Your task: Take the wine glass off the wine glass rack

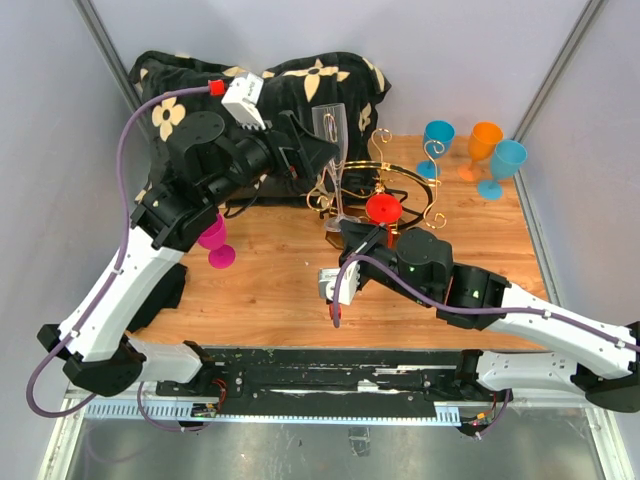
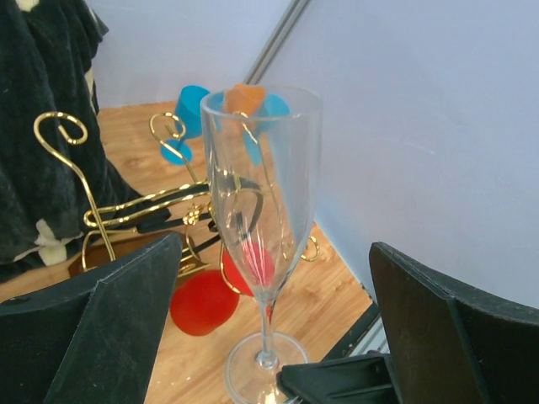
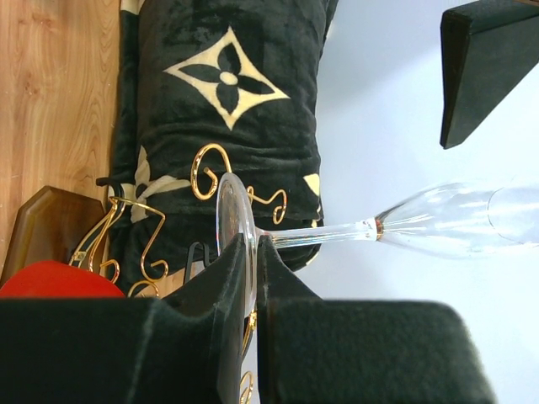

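A clear wine glass [image 1: 331, 128] stands upright, bowl up, just left of the gold wire wine glass rack [image 1: 404, 172]. My right gripper [image 1: 343, 232] is shut on the glass's round foot, which the right wrist view shows pinched between the pads [image 3: 253, 252], with the stem [image 3: 324, 234] running out from them. My left gripper [image 1: 318, 150] is open, its fingers [image 2: 118, 311] well apart on either side of the bowl [image 2: 263, 185] without touching it. The rack's scroll ends [image 2: 61, 130] and a red glass [image 2: 202, 301] show behind.
A black flower-patterned cushion [image 1: 200, 95] lies at the back left. A pink glass [image 1: 214, 240] stands under the left arm. Two blue glasses [image 1: 437, 140] [image 1: 503, 165] and an orange one [image 1: 483, 145] stand at the back right. The rack's brown base [image 3: 42, 223] sits beside the red glass [image 1: 383, 208].
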`<state>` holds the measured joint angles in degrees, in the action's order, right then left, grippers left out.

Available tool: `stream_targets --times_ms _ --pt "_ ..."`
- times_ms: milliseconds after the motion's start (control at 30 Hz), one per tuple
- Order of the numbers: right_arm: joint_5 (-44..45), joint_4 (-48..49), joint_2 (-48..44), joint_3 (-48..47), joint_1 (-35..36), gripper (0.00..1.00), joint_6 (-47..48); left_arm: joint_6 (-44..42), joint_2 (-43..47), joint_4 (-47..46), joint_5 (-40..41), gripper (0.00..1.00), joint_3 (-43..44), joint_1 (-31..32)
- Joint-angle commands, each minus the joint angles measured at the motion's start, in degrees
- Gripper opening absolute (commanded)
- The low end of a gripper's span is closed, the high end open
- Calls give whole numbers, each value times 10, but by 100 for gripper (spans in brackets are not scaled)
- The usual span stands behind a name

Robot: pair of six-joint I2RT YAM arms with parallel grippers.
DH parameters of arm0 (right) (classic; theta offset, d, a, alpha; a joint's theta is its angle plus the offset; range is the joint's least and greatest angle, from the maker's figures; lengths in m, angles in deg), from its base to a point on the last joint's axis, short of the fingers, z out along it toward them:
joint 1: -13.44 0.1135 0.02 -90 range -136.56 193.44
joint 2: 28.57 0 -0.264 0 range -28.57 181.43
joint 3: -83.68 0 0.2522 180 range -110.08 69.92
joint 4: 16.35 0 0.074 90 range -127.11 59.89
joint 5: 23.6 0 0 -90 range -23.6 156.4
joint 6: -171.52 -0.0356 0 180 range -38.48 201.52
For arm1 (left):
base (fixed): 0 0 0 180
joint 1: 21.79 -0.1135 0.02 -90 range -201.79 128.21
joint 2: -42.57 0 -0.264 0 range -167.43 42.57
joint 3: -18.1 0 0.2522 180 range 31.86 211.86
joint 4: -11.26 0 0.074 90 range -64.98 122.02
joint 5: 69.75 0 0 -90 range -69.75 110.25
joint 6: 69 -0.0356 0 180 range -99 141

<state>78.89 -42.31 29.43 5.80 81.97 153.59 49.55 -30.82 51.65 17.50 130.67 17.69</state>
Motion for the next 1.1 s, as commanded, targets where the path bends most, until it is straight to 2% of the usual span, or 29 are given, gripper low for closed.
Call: stream_targets --times_ms 0,400,600,800,933,967,1067 --pt "12 30 -4 3 17 1 18 14 -9 -35 -8 100 26 -8" --pt "9 21 1 10 26 1 32 45 -64 -32 -45 88 67 -29" --pt "9 27 -1 15 27 1 33 39 -71 -23 -43 79 73 -30" --pt "16 41 -2 25 27 1 34 33 -72 -19 -51 63 75 -30" --pt "17 69 -11 39 27 2 33 29 -58 -25 -42 61 58 -30" --pt "15 74 -13 41 27 8 31 28 -52 -30 -37 61 49 -30" --pt "14 81 -22 42 28 37 20 11 -33 -26 -8 61 41 -30"
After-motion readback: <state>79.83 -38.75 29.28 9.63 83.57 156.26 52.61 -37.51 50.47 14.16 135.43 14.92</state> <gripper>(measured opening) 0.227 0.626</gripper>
